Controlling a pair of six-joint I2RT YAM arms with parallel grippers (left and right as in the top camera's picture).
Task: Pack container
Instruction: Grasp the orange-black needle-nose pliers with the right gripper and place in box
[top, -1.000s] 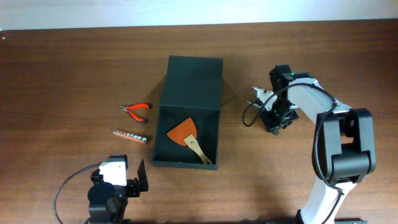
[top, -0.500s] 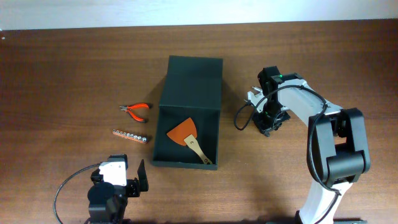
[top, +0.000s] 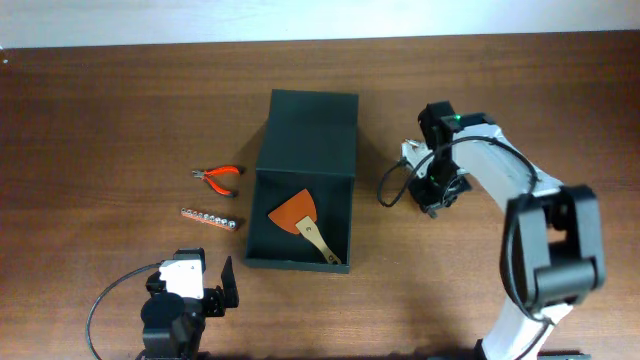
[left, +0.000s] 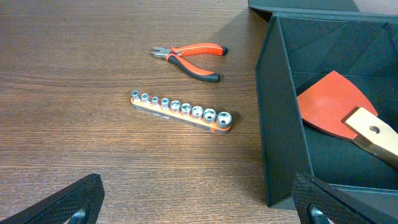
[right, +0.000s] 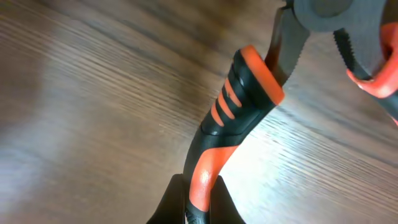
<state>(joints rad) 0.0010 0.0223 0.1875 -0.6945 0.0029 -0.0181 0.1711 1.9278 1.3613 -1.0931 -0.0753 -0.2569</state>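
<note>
The right tool (right: 198, 196) is clamped narrow on one orange-and-black handle of the large pliers (right: 239, 93), apart from the container (top: 310, 130) on its right side. The container sits mid-worktop (top: 120, 100), lid folded flat open, with an orange scraper (top: 296, 214) inside. The left tool (left: 199, 205) hangs wide open; small pliers (left: 189, 54) and a socket rail (left: 181, 111) lie left of the container.

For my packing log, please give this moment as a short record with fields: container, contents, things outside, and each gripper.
container: open, lid folded back
inside: scraper, orange blade, wooden handle
outside, left of container: small pliers; socket rail
left gripper: open, empty
right gripper: shut on one handle of large pliers, right of container
</note>
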